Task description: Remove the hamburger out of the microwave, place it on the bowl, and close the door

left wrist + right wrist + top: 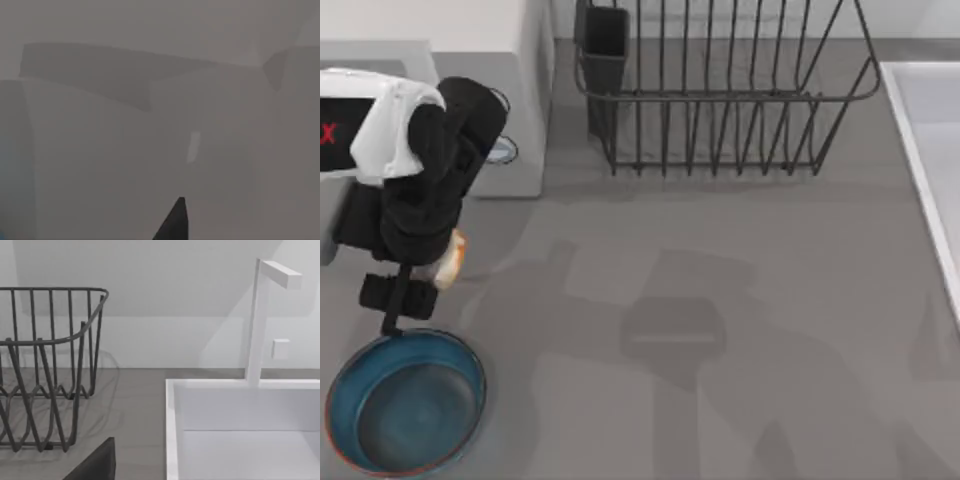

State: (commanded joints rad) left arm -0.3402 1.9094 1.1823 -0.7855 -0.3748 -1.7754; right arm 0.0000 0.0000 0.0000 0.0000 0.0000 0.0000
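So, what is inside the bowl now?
The bowl shows only its bare blue inside. The hamburger is above its far rim, beside the left claw; the arm covers most of it.

Even, bright light, soft arm shadows on the table (720,330), left wrist view hazy

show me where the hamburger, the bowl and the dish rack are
hamburger (451,257), top view, its orange-white edge beside the left arm.
bowl (360,392), top view, bare blue inner wall.
dish rack (720,97), top view, its front top wire.
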